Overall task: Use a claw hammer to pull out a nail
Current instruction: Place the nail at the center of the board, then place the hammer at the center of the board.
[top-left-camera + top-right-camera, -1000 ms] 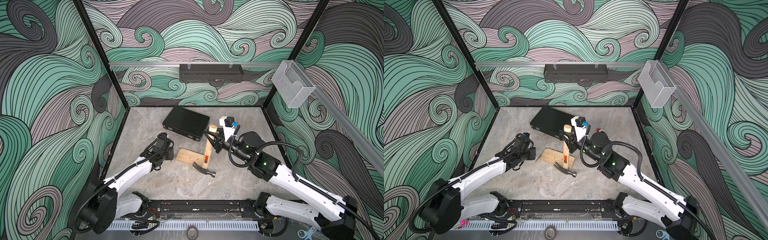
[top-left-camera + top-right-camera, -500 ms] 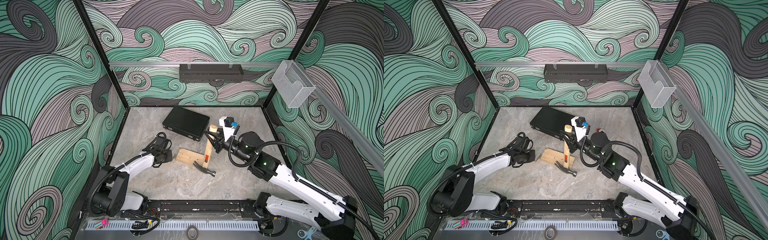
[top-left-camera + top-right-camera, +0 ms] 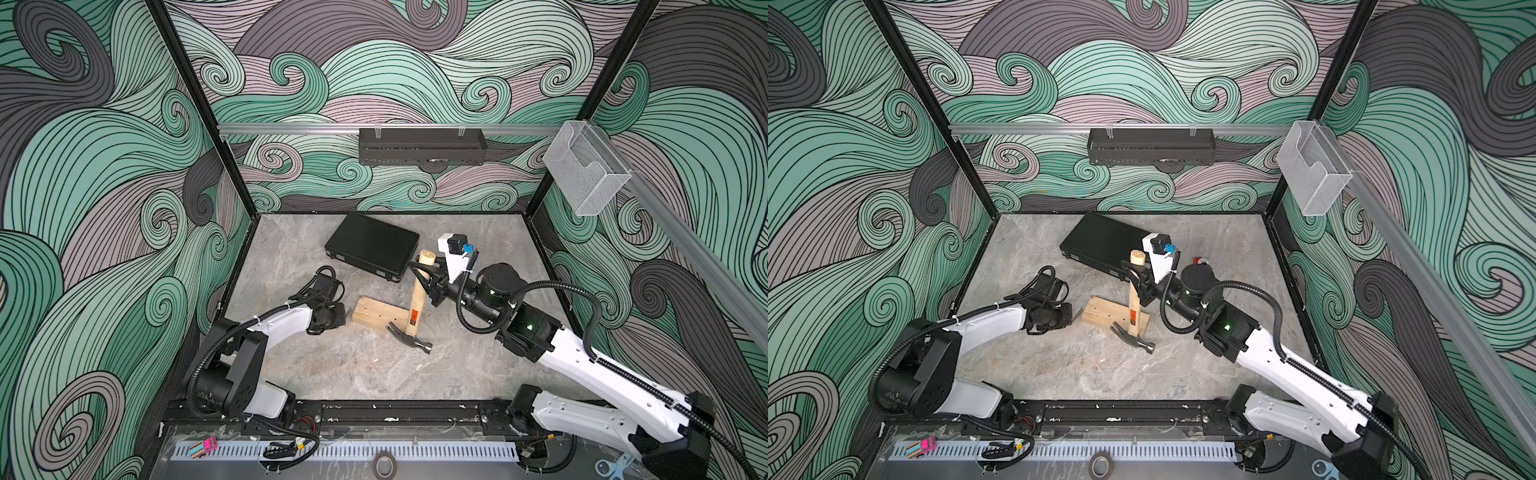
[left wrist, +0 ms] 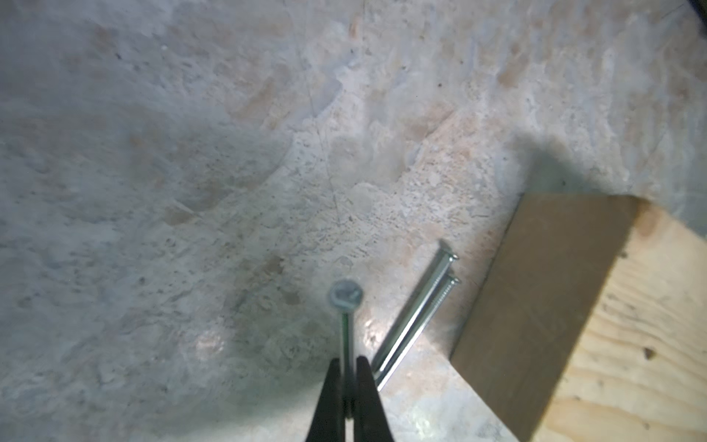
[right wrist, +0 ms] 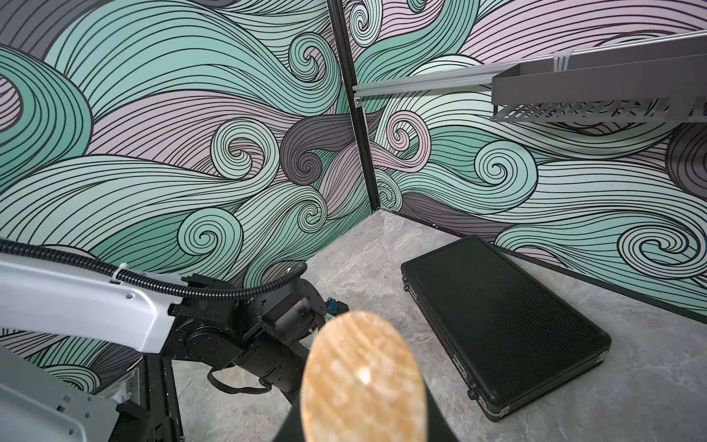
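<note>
Left wrist view: my left fingers [image 4: 329,402] are pinched tight on a nail [image 4: 346,325]. Its shank sits between the tips and its head faces up toward the camera, over the table [image 4: 191,172]. — op

Anything near it? — eng

Two loose nails [image 4: 417,317] lie flat on the table, side by side, just beside the end of the wood block [image 4: 574,325]. — op

Hammer? — eng

My right fingers [image 3: 432,286] are clamped on the claw hammer [image 3: 415,309], high on the handle near the butt. The handle tilts steeply up and crosses the block's right end. The steel head is down at the block's near edge; can't tell if it touches the table. Right wrist view shows only the blurred butt end. — op

Arm poses? — eng

In both top views my left arm lies low, reaching to the block's left end with the wrist bent down. My right arm comes in from the right, forearm raised. The black case [image 3: 372,245] is just behind the fingers. — op
</note>
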Motion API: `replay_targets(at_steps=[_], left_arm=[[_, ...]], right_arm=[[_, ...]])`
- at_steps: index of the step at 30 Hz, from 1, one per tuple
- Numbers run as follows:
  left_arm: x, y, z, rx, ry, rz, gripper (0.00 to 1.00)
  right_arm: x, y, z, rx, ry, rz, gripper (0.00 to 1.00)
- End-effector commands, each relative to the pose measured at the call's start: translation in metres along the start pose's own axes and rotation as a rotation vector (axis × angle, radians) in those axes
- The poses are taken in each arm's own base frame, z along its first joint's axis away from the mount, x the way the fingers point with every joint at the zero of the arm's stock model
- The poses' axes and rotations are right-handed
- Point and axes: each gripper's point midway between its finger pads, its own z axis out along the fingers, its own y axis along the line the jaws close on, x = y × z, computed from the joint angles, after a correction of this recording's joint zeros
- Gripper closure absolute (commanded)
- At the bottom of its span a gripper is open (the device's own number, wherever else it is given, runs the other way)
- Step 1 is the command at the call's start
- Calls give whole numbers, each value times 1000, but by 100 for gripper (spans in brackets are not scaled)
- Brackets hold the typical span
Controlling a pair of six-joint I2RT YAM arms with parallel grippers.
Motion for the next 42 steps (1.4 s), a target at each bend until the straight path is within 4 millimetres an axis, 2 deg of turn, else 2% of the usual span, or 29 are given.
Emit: replay_targets(at_steps=[1, 9, 10, 19, 28, 36, 42], left_arm=[[4, 4, 2, -4, 16, -26, 100], [4, 7, -1, -16, -1, -39, 96], [0, 6, -7, -7, -27, -42, 95], [-5, 8, -21, -1, -87, -44, 85], [-6, 6, -22, 3, -85, -43, 82], [-7, -1, -26, 47, -99, -29, 82], [-14, -13, -37, 111, -129, -6, 81]], right_arm=[[-48, 3, -10, -6, -163, 23, 100], [-42, 0, -7, 0, -147, 40, 100], [-42, 0, -7, 0, -147, 39, 100], [-31, -7, -3, 27, -124, 72, 100], [-29, -16, -3, 60, -128, 102, 100], [-27, -34, -8, 121, -153, 154, 100], [-34, -65, -15, 207, -209, 251, 100]])
